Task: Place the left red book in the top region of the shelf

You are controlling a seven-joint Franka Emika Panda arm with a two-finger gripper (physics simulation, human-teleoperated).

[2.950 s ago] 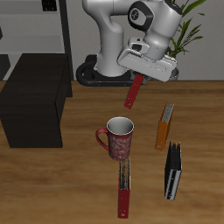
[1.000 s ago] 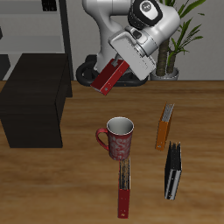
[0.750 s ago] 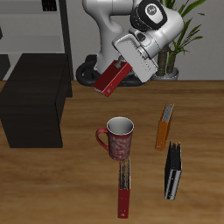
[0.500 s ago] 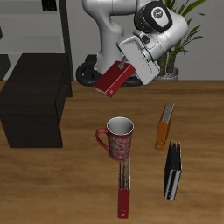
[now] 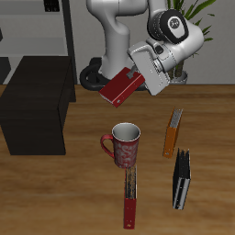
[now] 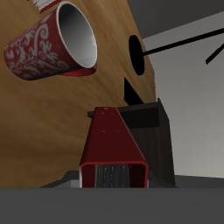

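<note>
My gripper [image 5: 135, 77] is shut on the left red book [image 5: 120, 88], a plain red hardcover. It holds the book in the air, tilted with a broad cover showing, above and behind the mug. In the wrist view the book [image 6: 110, 140] juts out from between the fingers toward the shelf [image 6: 150, 133]. The shelf [image 5: 37, 103] is a low matte black unit with a flat top at the table's side. The book is apart from it, off to the side of its top.
A red patterned mug [image 5: 124, 145] stands mid-table, also seen in the wrist view [image 6: 54, 41]. A slim red book with a brownish strip [image 5: 130, 197] lies before it. An orange book [image 5: 172, 133] and a black book [image 5: 182, 179] lie beside. A grey rack [image 5: 55, 27] stands behind the shelf.
The gripper has swung the red book up off the table area and turned it from edge-on to broad-side, carrying it toward the shelf side; over the last second it tilted further.
</note>
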